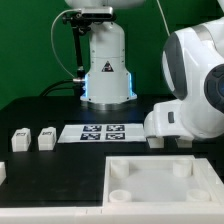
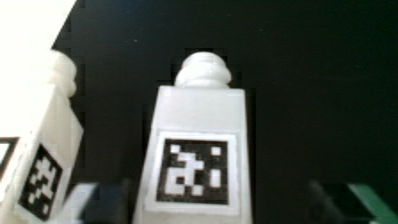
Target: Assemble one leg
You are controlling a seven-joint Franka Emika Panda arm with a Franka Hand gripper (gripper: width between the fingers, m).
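Note:
In the wrist view a leg [image 2: 199, 140], a white post with a rounded tip and a black-and-white tag, lies on the black table between my fingers. My gripper [image 2: 228, 205] is open. One finger [image 2: 111, 202] is close beside the leg and the other finger [image 2: 349, 200] stands well clear of it. A second leg [image 2: 43, 150] lies beside the first, outside the jaws. In the exterior view my gripper is hidden behind the white arm [image 1: 190, 95] at the right. Two legs [image 1: 20, 138] [image 1: 46, 137] lie at the left and a white part shows at the left edge.
The large white square panel [image 1: 160, 185] with round corner sockets lies at the front. The marker board [image 1: 103, 131] lies flat mid-table. The robot base [image 1: 105, 65] stands at the back.

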